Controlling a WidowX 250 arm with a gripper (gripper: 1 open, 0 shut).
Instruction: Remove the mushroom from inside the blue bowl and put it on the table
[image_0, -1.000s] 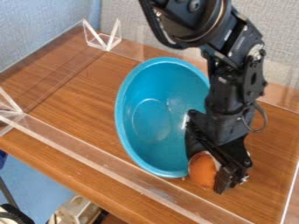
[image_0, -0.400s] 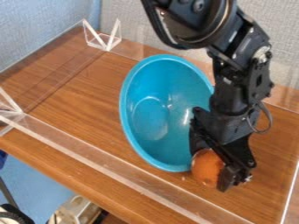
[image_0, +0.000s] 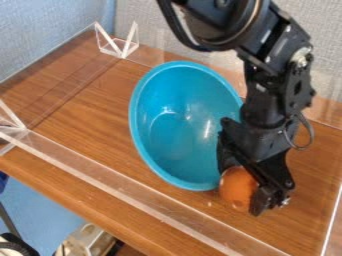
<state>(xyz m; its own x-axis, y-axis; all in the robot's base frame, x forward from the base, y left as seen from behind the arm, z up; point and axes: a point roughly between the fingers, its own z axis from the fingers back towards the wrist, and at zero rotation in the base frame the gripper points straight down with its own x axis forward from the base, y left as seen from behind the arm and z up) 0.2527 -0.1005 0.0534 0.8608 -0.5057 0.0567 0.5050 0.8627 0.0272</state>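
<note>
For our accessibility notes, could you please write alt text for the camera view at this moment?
A black robot arm's gripper points down at the table, its open jaws around an orange-brown mushroom just outside a blue bowl. The bowl looks tipped, its opening facing the camera and its rim against the gripper. Clear acrylic walls edge the wood-grain tabletop.

- The blue bowl (image_0: 181, 125) tips up on its side in the middle of the table (image_0: 80, 105), mouth facing the camera — the biggest obstacle there.
- The gripper (image_0: 254, 190), jaws spread wide, points down just right of the bowl with the mushroom (image_0: 237, 186) between its jaws; bowl rim and jaws are crowded together, leaving no visible gap.
- Clear acrylic walls (image_0: 94, 170) fence the near and far edges.
- Left of the bowl, bare wood runs open to the corner — free passage.
- A narrow strip lies between bowl and near wall.
</note>
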